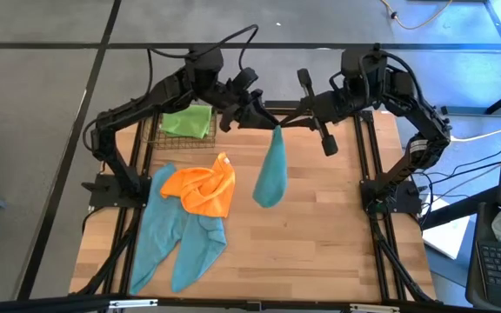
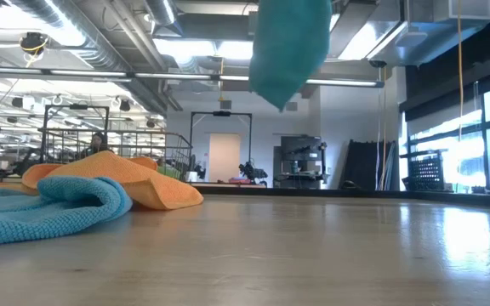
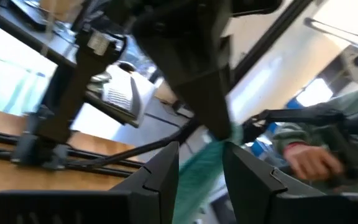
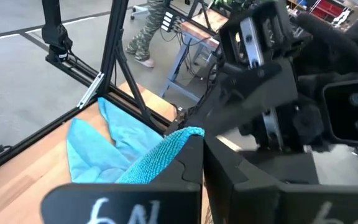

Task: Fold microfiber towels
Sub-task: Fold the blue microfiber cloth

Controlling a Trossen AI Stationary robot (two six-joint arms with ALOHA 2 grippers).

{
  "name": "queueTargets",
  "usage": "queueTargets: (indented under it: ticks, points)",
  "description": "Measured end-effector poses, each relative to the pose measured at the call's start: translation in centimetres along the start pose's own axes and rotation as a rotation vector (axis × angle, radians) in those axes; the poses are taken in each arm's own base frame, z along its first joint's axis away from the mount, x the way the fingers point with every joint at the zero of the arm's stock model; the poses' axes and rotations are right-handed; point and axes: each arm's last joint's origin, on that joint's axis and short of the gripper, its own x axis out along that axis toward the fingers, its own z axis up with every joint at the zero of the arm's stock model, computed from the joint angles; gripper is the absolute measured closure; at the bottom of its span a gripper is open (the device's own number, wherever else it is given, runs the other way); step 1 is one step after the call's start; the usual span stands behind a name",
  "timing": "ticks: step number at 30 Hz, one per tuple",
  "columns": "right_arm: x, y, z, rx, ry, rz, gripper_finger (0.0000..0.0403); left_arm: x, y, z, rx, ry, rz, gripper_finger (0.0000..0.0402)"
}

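Teal towel (image 1: pixel 270 172) is dangling below both claws, right claw pinching its top edge and left claw part open around it; next, closing the left claw on it and letting go with the right.

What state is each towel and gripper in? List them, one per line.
Hanging teal towel: lifted off the table, held at its top by the right gripper only.
Orange towel: crumpled, lying on the teal towels.
Teal towels on table: lying unfolded.
Green towel: lying in the wire basket.
Left gripper: part open around towel.
Right gripper: shut on towel.
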Motion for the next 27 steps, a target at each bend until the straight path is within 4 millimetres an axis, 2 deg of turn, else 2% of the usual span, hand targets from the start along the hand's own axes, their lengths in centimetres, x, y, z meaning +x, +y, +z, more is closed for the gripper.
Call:
queueTargets:
  ticks: [7, 12, 20, 27]
  points:
    - [-0.6, 0.3, 0.1, -0.007, -0.008, 0.018, 0.0395, 0.7, -1.0, -0.1, -0.051, 0.006, -0.076, 0.0285]
    - [-0.7, 0.4, 0.2, -0.005, -0.008, 0.025, 0.0395, 1.1, -1.3, -0.3, -0.059, -0.005, -0.061, 0.0285]
    - [-0.9, 0.5, 0.1, -0.001, -0.002, 0.028, 0.0395, 3.4, 0.4, -1.3, -0.093, 0.01, -0.017, 0.0285]
    - [-0.9, 0.8, -0.4, 0.036, 0.046, 0.059, 0.0395, 3.7, 1.1, -1.3, -0.081, 0.022, -0.046, 0.0285]
